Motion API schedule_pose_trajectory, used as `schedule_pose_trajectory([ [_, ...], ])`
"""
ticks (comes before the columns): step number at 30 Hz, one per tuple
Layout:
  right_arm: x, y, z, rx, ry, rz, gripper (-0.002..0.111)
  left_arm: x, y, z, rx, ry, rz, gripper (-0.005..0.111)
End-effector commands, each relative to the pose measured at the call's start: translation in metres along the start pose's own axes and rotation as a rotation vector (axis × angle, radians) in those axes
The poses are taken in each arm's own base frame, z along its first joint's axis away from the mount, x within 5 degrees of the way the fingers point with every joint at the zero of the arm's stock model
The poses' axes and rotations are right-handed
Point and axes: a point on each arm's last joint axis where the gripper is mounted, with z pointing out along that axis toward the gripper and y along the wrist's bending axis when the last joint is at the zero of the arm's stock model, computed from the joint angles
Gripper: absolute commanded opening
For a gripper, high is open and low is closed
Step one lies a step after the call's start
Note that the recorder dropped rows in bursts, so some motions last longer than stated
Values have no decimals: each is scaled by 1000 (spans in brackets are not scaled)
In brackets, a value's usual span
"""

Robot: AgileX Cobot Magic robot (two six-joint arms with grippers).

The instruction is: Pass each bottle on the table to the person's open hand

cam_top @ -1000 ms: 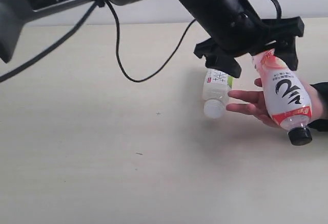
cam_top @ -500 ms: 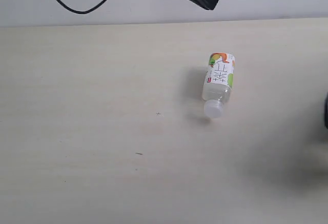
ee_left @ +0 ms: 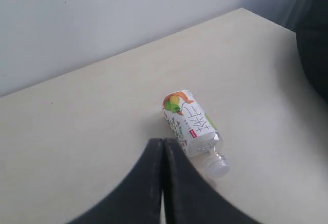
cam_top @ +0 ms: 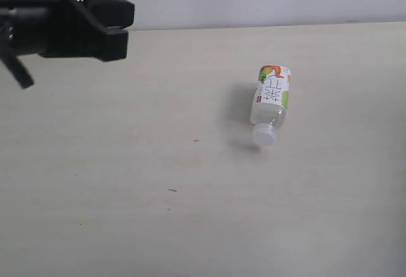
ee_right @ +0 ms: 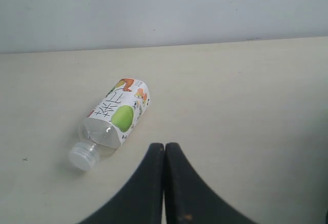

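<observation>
In the exterior view the left gripper (cam_top: 127, 30) has drawn back to its own side, jaws pressed together and empty. A second ago it hung across the scene, jaws open by the pink-white bottle in the person's hand. That bottle and the hand are both out of view now, so that handover looks done. One orange-green bottle (cam_top: 271, 103) lies on its side on the tabletop (cam_top: 127, 182), well apart from the jaws, its white cap turned toward the near edge.

The left wrist view shows the same jaws (ee_left: 163, 144) meeting along a thin seam with nothing between them. The orange-green bottle (ee_left: 189, 124) lies just beyond their tips and a little to one side, its cap end the nearer.

In the right wrist view the right gripper (ee_right: 164, 148) also has its jaws together (and empty). The orange-green bottle (ee_right: 115, 116) rests ahead of them and off to one side, not touching.

By these views this is the only bottle left to hand over. Either gripper must open before reaching for it, and the person's hand must come back.
</observation>
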Motion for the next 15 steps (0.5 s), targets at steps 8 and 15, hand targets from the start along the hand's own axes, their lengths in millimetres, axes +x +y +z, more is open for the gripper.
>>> schedule_pose_trajectory([
  [8, 0, 0, 0, 1, -10, 0, 0, 29, 0, -36, 0, -15, -8, 1],
  [15, 0, 0, 0, 1, -10, 0, 0, 30, -1, -36, 6, -4, -5, 1],
])
